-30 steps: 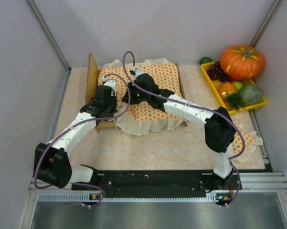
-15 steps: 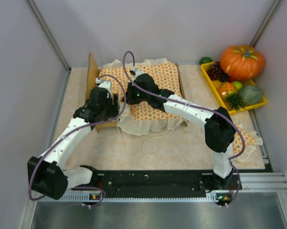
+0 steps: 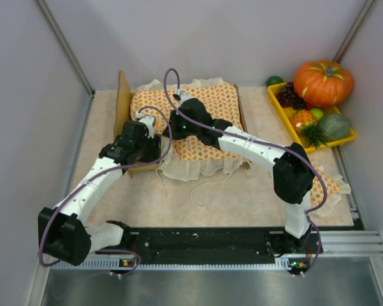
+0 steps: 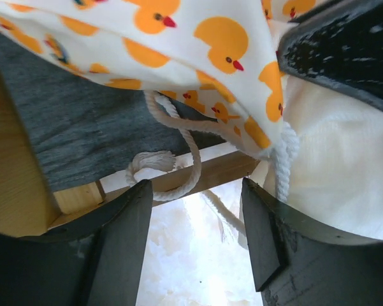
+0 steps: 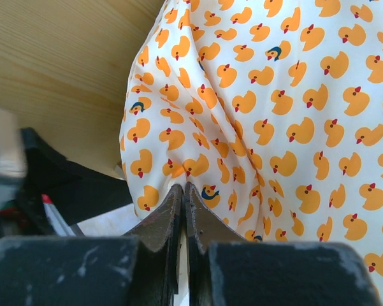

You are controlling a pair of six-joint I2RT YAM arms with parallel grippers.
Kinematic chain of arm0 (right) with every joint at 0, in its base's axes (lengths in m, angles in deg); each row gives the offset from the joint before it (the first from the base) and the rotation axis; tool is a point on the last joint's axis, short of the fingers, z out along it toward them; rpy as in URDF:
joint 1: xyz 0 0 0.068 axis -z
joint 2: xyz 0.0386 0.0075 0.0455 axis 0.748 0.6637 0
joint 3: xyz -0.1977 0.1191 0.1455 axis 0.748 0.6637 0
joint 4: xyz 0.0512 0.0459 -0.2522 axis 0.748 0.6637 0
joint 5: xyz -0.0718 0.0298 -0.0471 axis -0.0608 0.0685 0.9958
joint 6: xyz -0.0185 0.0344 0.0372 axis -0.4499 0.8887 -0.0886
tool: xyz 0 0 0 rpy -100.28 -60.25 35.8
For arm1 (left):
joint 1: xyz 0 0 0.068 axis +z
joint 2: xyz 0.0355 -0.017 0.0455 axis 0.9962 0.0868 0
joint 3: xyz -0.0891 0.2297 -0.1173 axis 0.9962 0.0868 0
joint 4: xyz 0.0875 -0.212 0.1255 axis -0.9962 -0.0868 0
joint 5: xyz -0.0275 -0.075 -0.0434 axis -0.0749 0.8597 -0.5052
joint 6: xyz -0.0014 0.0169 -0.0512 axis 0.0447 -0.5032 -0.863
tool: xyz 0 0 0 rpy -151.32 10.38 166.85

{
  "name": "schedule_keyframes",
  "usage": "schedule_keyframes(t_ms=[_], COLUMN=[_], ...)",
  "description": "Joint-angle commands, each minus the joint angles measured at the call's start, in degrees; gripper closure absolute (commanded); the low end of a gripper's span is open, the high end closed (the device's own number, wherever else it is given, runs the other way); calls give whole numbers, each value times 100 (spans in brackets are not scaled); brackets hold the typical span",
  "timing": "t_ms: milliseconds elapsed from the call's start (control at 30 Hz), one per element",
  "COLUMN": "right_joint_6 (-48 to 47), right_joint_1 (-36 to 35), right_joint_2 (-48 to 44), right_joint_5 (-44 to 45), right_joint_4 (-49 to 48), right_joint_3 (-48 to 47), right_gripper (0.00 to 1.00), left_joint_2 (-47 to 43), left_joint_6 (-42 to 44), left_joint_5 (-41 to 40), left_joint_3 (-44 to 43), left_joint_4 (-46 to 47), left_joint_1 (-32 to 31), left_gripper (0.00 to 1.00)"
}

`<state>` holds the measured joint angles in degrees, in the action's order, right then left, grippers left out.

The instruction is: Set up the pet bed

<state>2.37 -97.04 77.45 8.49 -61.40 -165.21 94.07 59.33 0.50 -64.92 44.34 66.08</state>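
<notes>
Light-wood pet bed (image 3: pixel 122 101), tall rounded plywood headboard: far left of beige mottled table (image 3: pixel 242 191), frame mostly hidden under white ruffled bedspread printed with orange ducks (image 3: pixel 211 118). Left gripper (image 4: pixel 194 245): jaws apart, empty, just below wooden rail; grey woven base and twisted white cord (image 4: pixel 190 150) above. Right gripper (image 5: pixel 182 191): jaws pressed together, tips against puckered cloth; cannot tell if fold pinched.

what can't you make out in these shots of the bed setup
Top view: left pincer fingertips, hidden under its own wrist.
Right wrist view: whether the shut right pincer pinches any bedspread; its tips cover the contact.
Top view: pet bed base, covered by the bedspread.
</notes>
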Motion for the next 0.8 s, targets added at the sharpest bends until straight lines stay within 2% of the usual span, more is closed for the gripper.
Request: schedule_keyframes(t_ms=[0, 200, 467, 767], right_joint_6=[-36, -36, -36, -28], right_joint_1=[-16, -7, -16, -7], right_joint_2=[-32, -76, -85, -76], right_joint_5=[-33, -33, -50, -59], right_joint_4=[-88, -97, -106, -97], right_joint_3=[-223, -161, -170, -152], right_gripper=[100, 100, 100, 100], left_joint_2=[392, 516, 691, 788], left_joint_6=[266, 424, 618, 662], left_joint_5=[360, 192, 26, 17], left_joint_3=[-144, -188, -302, -346], left_joint_4=[-147, -104, -174, -191], left_joint_1=[22, 22, 22, 22], left_gripper=[39, 46, 48, 80])
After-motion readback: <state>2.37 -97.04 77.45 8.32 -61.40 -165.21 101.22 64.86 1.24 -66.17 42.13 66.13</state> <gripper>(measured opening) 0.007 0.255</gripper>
